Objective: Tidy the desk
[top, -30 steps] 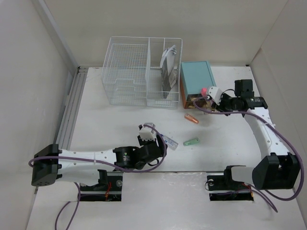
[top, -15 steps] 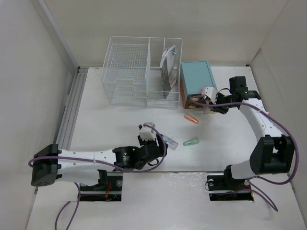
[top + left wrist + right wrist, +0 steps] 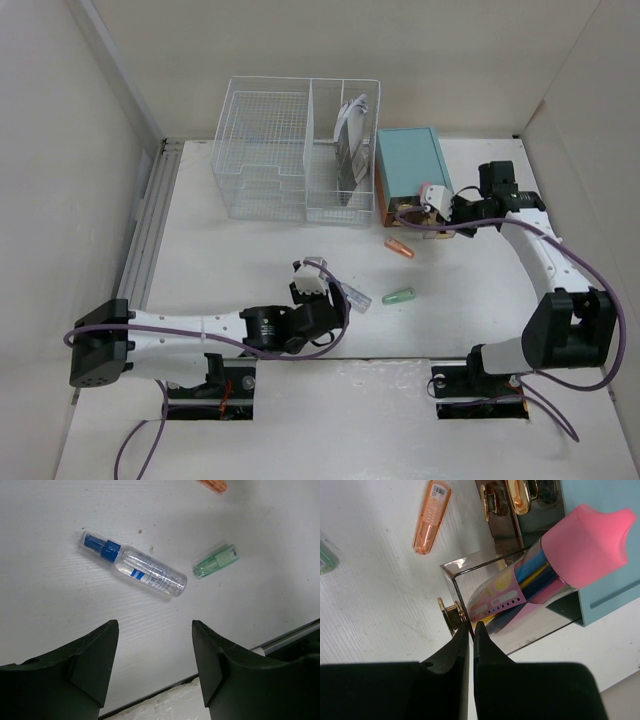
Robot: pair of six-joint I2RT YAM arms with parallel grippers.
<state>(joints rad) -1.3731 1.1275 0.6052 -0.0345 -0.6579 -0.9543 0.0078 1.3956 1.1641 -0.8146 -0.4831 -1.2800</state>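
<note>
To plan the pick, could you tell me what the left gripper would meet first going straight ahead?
Probably the clear blue-capped plastic spray bottle, or bare white desk before it; depth unclear.

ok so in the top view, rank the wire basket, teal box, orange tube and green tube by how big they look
1. wire basket
2. teal box
3. orange tube and green tube: too alike in size to rank
</note>
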